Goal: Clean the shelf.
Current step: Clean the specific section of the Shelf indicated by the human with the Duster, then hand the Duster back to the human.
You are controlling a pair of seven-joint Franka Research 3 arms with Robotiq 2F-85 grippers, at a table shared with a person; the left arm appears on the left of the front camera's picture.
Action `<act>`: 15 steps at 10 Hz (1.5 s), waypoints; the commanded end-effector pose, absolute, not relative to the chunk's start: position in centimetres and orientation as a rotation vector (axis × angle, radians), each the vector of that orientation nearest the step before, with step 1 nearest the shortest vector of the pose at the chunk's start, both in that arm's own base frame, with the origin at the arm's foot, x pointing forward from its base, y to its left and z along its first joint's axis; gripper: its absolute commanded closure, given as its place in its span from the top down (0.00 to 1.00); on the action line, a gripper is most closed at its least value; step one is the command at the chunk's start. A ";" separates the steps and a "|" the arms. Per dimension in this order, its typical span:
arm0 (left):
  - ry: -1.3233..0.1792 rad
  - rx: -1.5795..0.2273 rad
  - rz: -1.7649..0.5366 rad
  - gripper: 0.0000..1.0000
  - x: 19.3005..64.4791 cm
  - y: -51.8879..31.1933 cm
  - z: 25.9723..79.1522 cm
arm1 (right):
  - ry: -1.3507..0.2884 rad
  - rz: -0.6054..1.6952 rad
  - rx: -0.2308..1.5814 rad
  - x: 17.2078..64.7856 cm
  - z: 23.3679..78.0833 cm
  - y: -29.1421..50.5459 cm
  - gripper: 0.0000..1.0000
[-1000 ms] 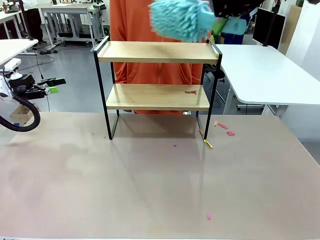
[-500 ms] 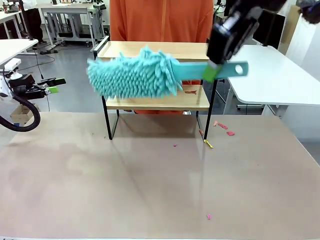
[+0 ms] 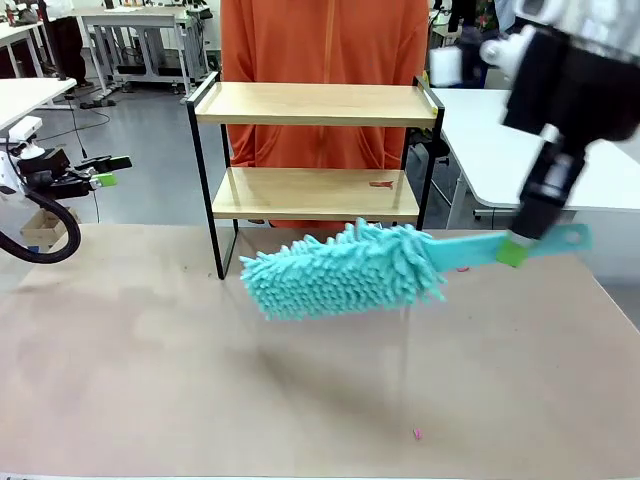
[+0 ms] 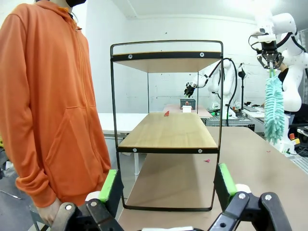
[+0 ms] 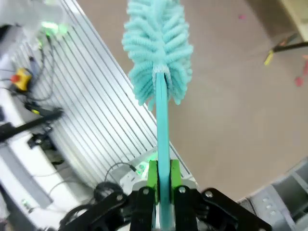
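Observation:
The shelf (image 3: 310,104) stands at the table's far side, two wooden boards in a black frame; a small red scrap (image 3: 381,184) lies on its lower board. My right gripper (image 3: 515,250) is shut on the flat handle of a fluffy teal duster (image 3: 340,270), which hangs tilted in front of the shelf, low over the table. In the right wrist view the pads (image 5: 152,179) clamp the handle and the duster (image 5: 156,53) points away. My left gripper (image 3: 105,172) is off the table's left edge, open; its wrist view faces the shelf (image 4: 168,130) end-on through the open gripper (image 4: 167,184).
A person in an orange hoodie (image 3: 320,40) stands right behind the shelf, close to its left side in the left wrist view (image 4: 43,96). A pink scrap (image 3: 417,433) lies on the table near the front. A white table (image 3: 530,150) stands at the right.
The right arm has swung the duster down from above the shelf's top board, across its front, to low over the table, moving right. The left arm has stayed put.

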State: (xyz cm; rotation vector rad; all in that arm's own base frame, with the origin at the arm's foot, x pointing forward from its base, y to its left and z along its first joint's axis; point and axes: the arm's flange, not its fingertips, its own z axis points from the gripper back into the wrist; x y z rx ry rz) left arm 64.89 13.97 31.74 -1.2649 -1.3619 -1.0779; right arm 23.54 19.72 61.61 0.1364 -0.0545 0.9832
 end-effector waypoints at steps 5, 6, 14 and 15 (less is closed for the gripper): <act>-1.363 -1.261 -1.095 1.00 64.8 14.0 32.0 | 0.014 1.038 0.162 23.8 56.8 8.1 0.13; -1.363 -1.261 -1.095 1.00 64.8 14.0 32.0 | 0.027 1.033 0.150 23.8 56.2 7.9 0.13; -1.363 -1.261 -1.095 1.00 64.8 14.0 32.0 | 0.021 1.007 0.164 23.7 56.5 8.2 0.13; -1.363 -1.261 -1.095 1.00 64.8 14.0 32.0 | 0.021 1.007 0.164 23.7 56.5 8.2 0.13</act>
